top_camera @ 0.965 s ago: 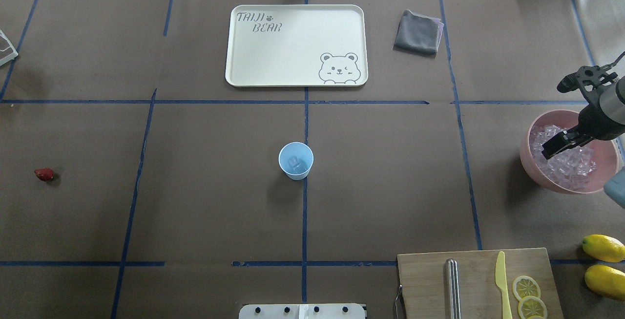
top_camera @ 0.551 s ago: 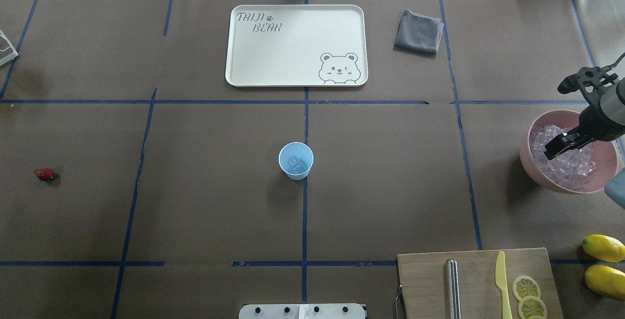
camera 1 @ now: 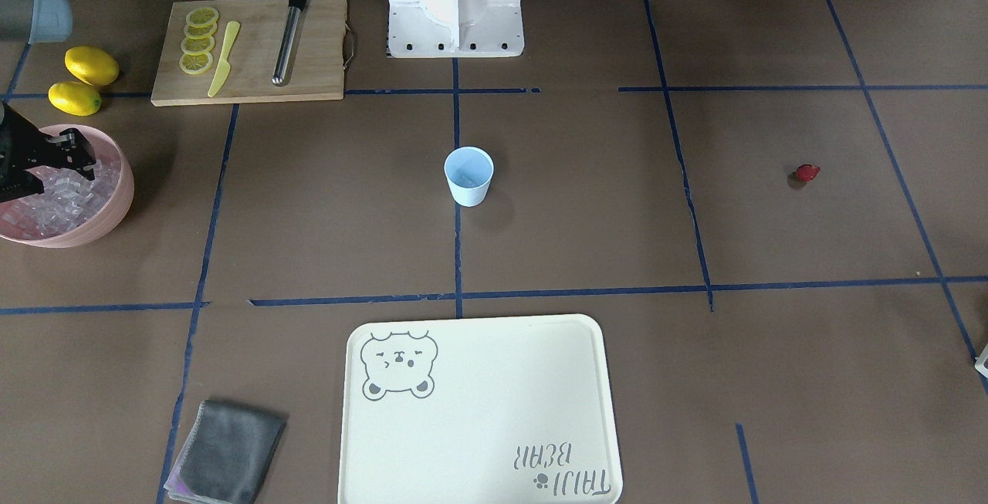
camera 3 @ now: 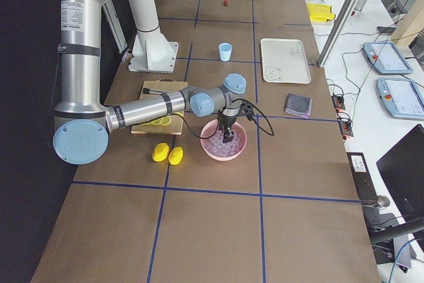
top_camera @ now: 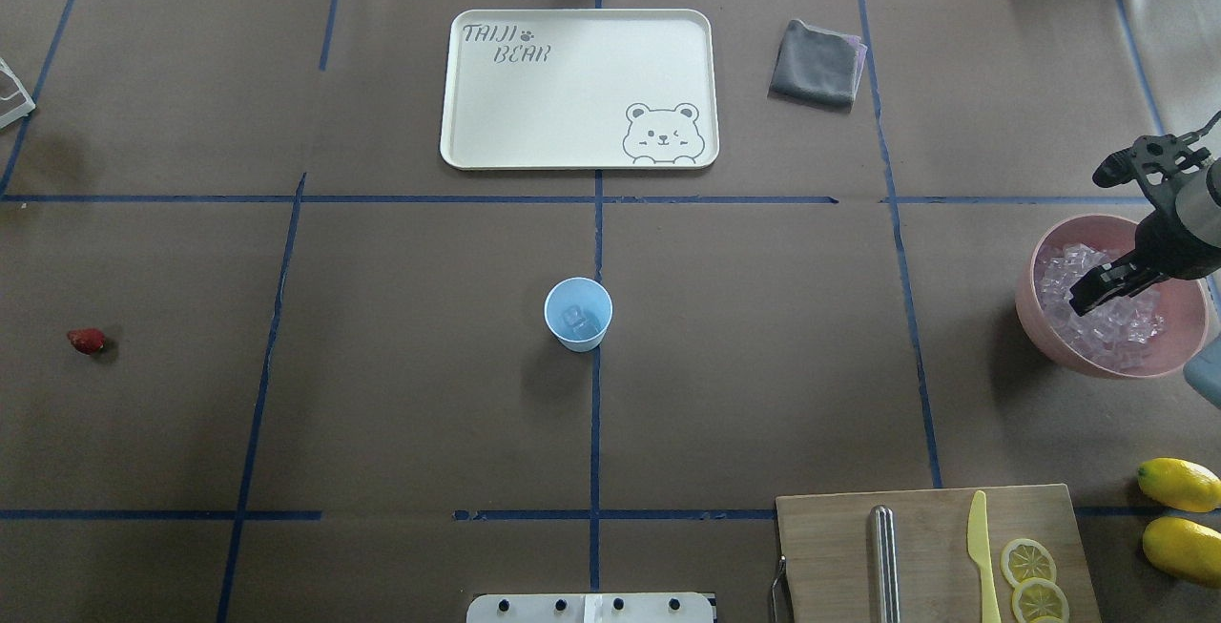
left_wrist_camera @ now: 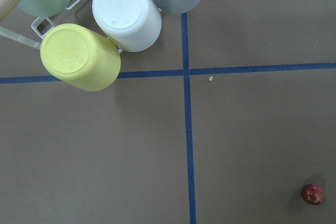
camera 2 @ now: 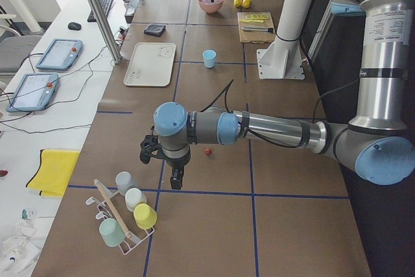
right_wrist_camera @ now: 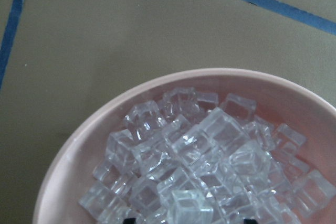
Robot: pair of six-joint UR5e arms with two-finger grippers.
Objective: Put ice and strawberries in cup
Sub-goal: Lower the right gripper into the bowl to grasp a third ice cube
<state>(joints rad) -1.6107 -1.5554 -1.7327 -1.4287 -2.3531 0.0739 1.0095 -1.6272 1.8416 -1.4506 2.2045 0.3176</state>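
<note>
Comparing with a second ago, we find the right gripper [top_camera: 1083,297] has edged slightly toward the table's right end. It hangs over the pink bowl [top_camera: 1025,313], fingers spread just above the heaped ice [top_camera: 1107,322], pinching nothing we can see. The left gripper [camera 2: 175,178] hovers near the strawberry [top_camera: 86,341]; whether it is spread or pressed together we cannot tell. The light-blue cup [top_camera: 572,343] stands unmoved at the centre. The strawberry lies unmoved, well apart from it. One ice cube [top_camera: 575,320] sits inside the cup.
</note>
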